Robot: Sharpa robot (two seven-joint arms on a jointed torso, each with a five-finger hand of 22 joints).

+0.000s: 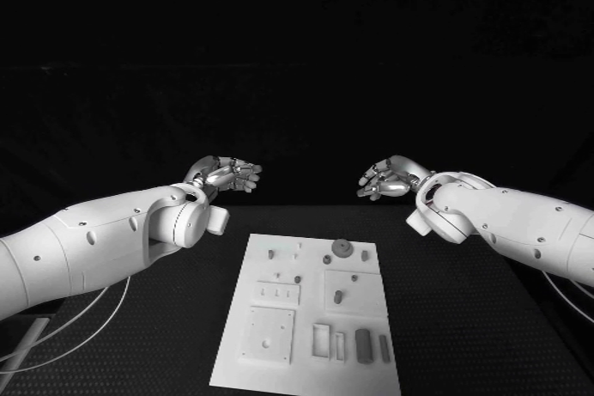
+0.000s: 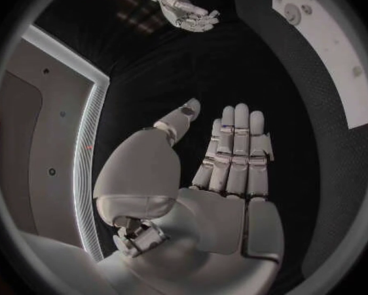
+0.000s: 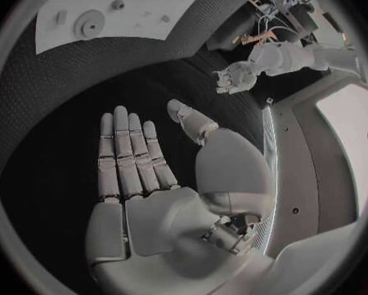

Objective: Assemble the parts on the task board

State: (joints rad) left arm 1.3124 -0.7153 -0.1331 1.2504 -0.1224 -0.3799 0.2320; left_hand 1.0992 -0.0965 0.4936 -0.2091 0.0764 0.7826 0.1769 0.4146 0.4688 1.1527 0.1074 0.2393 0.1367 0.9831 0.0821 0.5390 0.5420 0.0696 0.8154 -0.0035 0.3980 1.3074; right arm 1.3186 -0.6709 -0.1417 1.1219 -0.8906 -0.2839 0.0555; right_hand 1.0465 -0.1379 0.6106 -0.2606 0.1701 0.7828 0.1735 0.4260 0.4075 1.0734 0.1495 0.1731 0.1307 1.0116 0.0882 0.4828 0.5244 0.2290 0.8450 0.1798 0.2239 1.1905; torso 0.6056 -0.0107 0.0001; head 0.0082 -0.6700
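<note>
Hands are hovering empty: the left hand [image 1: 227, 174] and right hand [image 1: 391, 178] are both holding their fingers [image 2: 237, 147] together and slightly curled (nothing gripped), likely poised to start. Below and between them, nearer the robot, the task board [image 1: 311, 362] is lying with its parts [image 1: 341, 246] untouched.

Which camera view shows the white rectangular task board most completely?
The head view: the white rectangular task board lies whole on the black table, with its recesses visible. Each wrist view catches only one part of it at the rim.
</note>
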